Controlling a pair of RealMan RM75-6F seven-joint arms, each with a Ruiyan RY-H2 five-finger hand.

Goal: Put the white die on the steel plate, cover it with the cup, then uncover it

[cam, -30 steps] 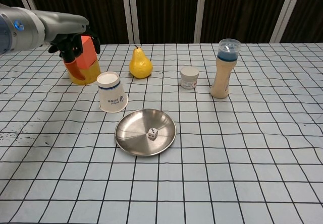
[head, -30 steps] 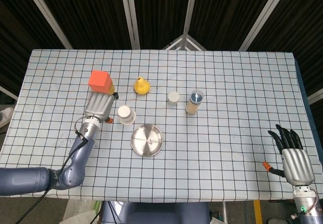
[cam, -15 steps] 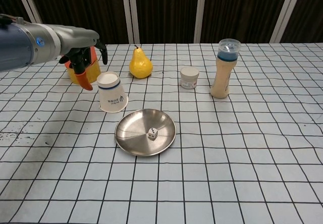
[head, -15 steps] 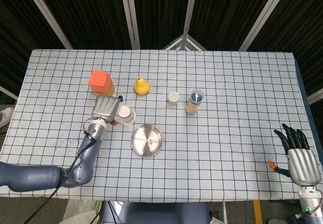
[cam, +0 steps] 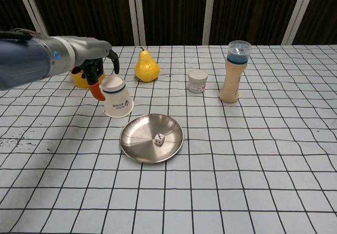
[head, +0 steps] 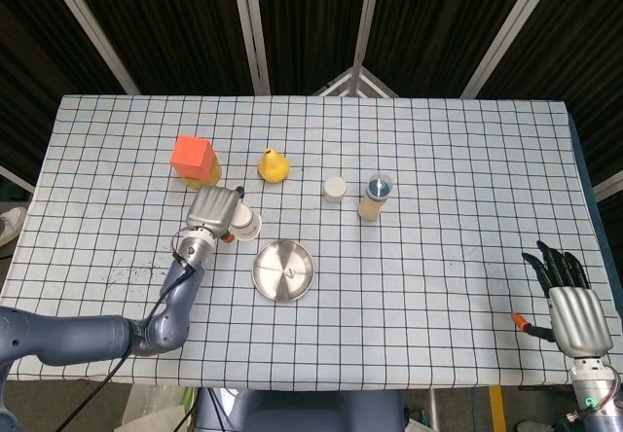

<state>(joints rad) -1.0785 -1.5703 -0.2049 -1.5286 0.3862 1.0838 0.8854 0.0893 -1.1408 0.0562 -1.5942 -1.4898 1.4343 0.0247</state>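
The white die point(cam: 158, 139) lies on the steel plate point(cam: 138, 140), which also shows in the head view as the plate point(head: 283, 269). An upside-down white paper cup point(cam: 116, 97) stands just behind and left of the plate. My left hand point(cam: 98, 71) is at the cup's left side near its top, fingers spread over it and the orange-tipped thumb beside its wall; it holds nothing. From above, the left hand point(head: 214, 210) partly covers the cup point(head: 247, 223). My right hand point(head: 568, 301) hangs over the table's front right corner, fingers apart and empty.
A yellow pear point(cam: 146, 65), a small white jar point(cam: 198, 80) and a tall bottle with a blue cap point(cam: 234, 71) stand in a row behind the plate. An orange block point(head: 194, 157) sits on a yellow base behind the left hand.
My left hand has moved right and nearer, from the orange block to the side of the cup. The right hand has barely shifted. Cup, die and plate stay put.
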